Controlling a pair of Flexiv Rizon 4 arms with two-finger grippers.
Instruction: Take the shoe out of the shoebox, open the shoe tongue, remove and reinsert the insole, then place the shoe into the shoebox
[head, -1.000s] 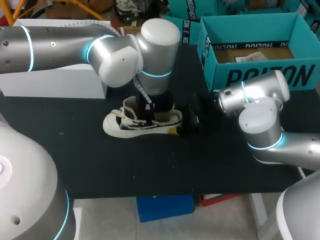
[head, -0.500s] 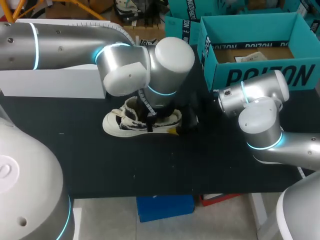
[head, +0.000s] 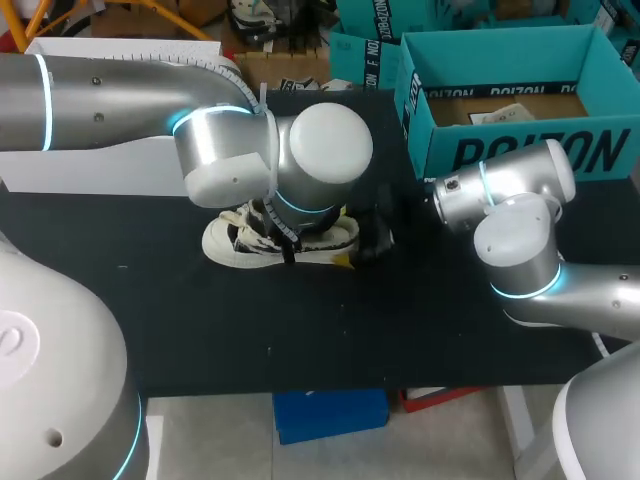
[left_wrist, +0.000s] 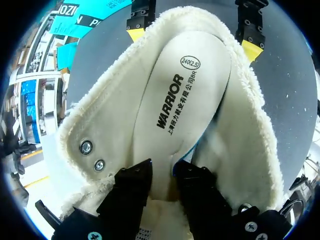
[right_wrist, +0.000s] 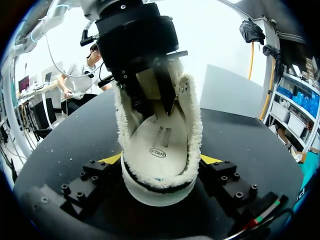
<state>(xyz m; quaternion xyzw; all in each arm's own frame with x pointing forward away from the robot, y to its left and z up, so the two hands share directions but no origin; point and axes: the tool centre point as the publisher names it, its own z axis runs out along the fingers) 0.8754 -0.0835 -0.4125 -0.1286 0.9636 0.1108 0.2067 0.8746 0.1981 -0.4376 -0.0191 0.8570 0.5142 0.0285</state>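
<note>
The shoe (head: 235, 245) stands on the black table (head: 300, 330), toe toward 9 o'clock, with the teal shoebox (head: 520, 150) at about 2 o'clock from it. The left gripper (left_wrist: 163, 172) is down in the shoe's opening, part open at the insole (left_wrist: 185, 95). At the shoe's 3 o'clock end, the right gripper (right_wrist: 161, 162) clamps the heel from both sides.

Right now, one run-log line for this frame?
step: insole | left gripper: inside shoe, part open at insole | right gripper: shut on shoe heel | shoe: on table | shoebox: open, no shoe in it
</note>
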